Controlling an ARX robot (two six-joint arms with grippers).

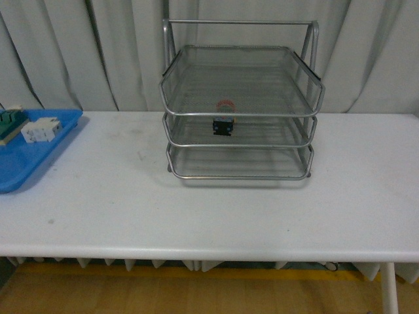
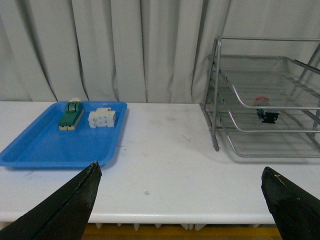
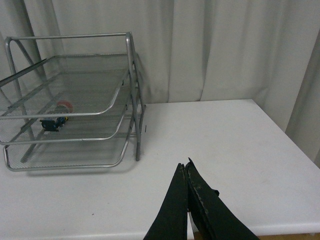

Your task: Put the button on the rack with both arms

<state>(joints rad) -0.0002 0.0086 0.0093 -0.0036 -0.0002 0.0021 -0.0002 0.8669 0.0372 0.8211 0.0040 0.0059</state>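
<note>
We see the button (image 1: 223, 124) already in the rack's (image 1: 239, 114) middle tray, left gripper (image 2: 180, 200) spread, right gripper (image 3: 187, 200) pinched empty; task looks done.

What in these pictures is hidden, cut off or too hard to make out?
- Button in the rack: the mesh veils it in every view, so its resting side is unclear.
- Green block and blue tray: cut off by the front view's edge.
- White block: too small for detail.
- Left gripper, right gripper: only the fingertips show; neither arm appears in the front view.
</note>
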